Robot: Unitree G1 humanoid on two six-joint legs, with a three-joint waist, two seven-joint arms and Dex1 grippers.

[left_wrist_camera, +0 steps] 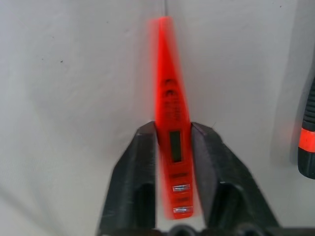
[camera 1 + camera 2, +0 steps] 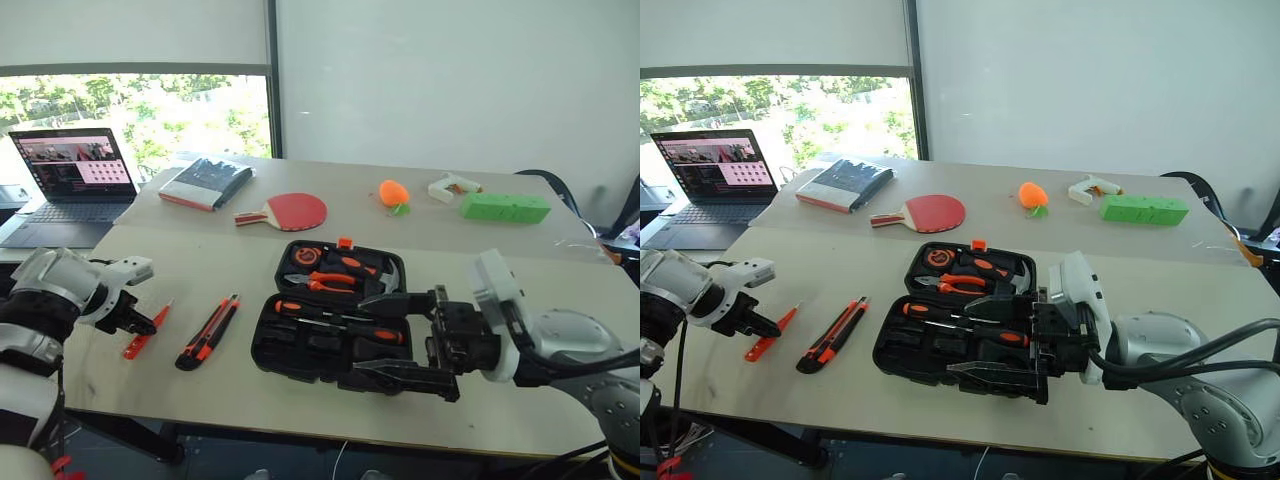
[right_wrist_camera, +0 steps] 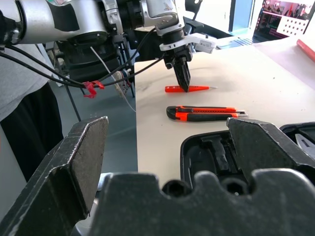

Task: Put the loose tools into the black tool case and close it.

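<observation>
Gripping the slim all-orange screwdriver [image 1: 173,132], left hand [image 2: 135,318] — tip blurred.

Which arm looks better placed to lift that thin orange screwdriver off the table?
Left. The left gripper already has its fingers around the slim orange screwdriver; the right gripper hangs open over the black tool case.

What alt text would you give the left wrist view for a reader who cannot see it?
The left gripper has its two black fingers closed around the slim all-orange screwdriver, which lies on the pale table. The black-and-orange utility knife shows at the frame's edge.
</observation>
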